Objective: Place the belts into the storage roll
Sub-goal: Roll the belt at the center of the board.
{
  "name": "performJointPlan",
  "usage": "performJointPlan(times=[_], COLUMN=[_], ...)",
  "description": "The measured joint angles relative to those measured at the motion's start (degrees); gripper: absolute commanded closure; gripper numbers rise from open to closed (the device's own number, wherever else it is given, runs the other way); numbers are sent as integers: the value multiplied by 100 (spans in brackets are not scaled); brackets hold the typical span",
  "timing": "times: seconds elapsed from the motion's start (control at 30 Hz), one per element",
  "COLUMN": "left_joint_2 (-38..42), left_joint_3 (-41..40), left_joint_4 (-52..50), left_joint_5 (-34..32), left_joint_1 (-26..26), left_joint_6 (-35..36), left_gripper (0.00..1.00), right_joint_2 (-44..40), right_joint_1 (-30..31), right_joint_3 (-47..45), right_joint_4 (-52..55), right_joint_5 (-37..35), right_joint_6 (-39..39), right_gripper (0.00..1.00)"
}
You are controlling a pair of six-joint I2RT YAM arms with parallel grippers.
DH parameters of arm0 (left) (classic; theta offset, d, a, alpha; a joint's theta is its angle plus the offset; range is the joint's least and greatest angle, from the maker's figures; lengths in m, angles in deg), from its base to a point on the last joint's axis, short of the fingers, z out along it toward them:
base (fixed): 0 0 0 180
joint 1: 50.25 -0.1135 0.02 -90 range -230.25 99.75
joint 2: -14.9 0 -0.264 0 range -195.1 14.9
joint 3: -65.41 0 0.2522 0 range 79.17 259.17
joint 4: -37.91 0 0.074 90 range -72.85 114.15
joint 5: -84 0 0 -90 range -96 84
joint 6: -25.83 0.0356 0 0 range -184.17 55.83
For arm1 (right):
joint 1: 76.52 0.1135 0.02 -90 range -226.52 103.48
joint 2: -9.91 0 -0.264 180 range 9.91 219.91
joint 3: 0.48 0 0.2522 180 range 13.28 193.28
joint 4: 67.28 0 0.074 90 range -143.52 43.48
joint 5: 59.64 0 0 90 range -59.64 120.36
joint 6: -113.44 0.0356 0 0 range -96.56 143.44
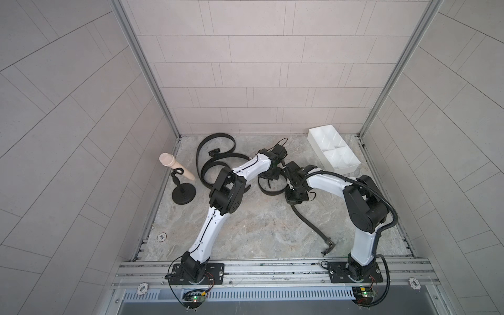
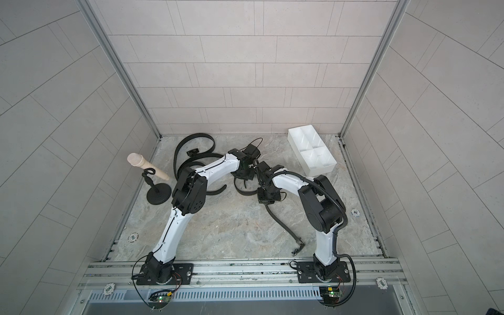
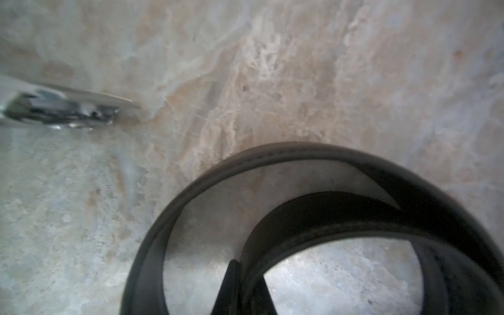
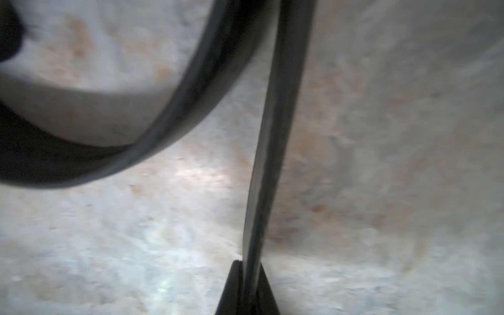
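Two grippers meet mid-table over a coiled belt (image 1: pixel 268 192). The left gripper (image 3: pixel 240 289) is pinched tight on an inner turn of that coil, the strap standing on edge between its fingertips. The right gripper (image 4: pixel 249 289) is likewise clamped on a straight black strap (image 4: pixel 270 136) just beside the coil; whether both belong to one belt I cannot tell. A strap tail (image 1: pixel 313 228) trails from under the right gripper to a buckle (image 1: pixel 328 246) near that arm's base. Loose belt loops (image 1: pixel 218 134) lie back left. The white storage tray (image 1: pixel 347 169) sits back right, apart from the belts.
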Motion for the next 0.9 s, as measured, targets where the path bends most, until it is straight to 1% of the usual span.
performJointPlan(times=[0.13, 0.27, 0.43, 0.6, 0.67, 0.73, 0.8, 0.83, 0.9], left_joint_2=[-13, -15, -17, -17, -17, -17, -17, -17, -17], left_joint_3=[15, 15, 15, 13, 13, 11, 13, 13, 13], left_joint_4=[46, 52, 59, 125, 151, 166, 184, 195, 208], left_joint_5=[-2, -2, -7, 48, 131, 238, 348, 393, 474], left_joint_1=[-57, -33, -4, 175, 321, 459, 568, 608, 651], left_joint_6=[-11, -11, -7, 11, 37, 68, 111, 138, 164], left_gripper=[100, 100, 100, 100, 100, 100, 99, 96, 87], right_joint_2=[7, 55, 188, 179, 127, 13, -144, -232, -398], right_joint_1=[120, 59, -192, -588, -664, -675, -673, -673, -673], right_joint_3=[107, 164, 291, 11, -236, -466, -647, -719, -824], right_joint_4=[-461, -909, -1305, -1777, -1838, -1838, -1814, -1762, -1611], right_joint_5=[439, 726, 837, 717, 566, 455, 398, 369, 295], right_joint_6=[597, 1139, 1604, 1965, 2055, 2109, 2140, 2127, 2061], right_gripper=[97, 97, 99, 99, 93, 83, 75, 71, 61])
